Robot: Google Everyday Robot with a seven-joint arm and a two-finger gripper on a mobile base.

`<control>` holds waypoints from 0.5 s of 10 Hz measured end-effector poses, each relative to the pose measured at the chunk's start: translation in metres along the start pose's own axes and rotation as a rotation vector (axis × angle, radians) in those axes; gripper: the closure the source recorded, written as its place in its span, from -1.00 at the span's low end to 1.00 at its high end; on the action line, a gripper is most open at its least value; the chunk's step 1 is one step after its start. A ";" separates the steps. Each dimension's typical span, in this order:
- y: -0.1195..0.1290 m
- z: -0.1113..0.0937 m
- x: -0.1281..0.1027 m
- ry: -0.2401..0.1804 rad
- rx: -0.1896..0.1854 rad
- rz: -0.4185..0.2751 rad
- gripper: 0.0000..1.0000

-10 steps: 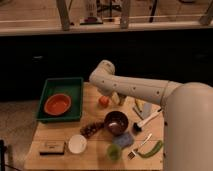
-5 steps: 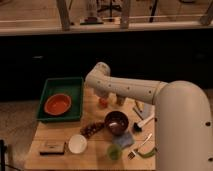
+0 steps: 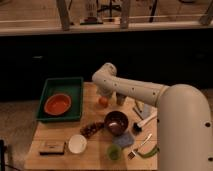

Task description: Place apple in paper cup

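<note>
A white robot arm (image 3: 135, 90) reaches over a wooden tabletop (image 3: 60, 132). Its tool (image 3: 105, 95) hangs just above a small round red-orange apple (image 3: 103, 101); whether the tool is spread or pressed together cannot be told. The apple sits on the tabletop, between a green plastic tray (image 3: 60, 80) and a dark round bowl (image 3: 116, 123).

Gripper (image 3: 106, 93) nearer, just above apple (image 3: 103, 101)

Table (image 3: 55, 133) with tray (image 3: 62, 81), apple (image 3: 103, 102); claw (image 3: 106, 94) above.
</note>
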 end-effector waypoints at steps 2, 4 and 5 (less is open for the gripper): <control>0.001 0.007 0.005 -0.016 0.007 0.027 -0.60; 0.004 0.016 0.010 -0.037 0.007 0.056 -0.60; 0.005 0.020 0.010 -0.047 0.005 0.061 -0.60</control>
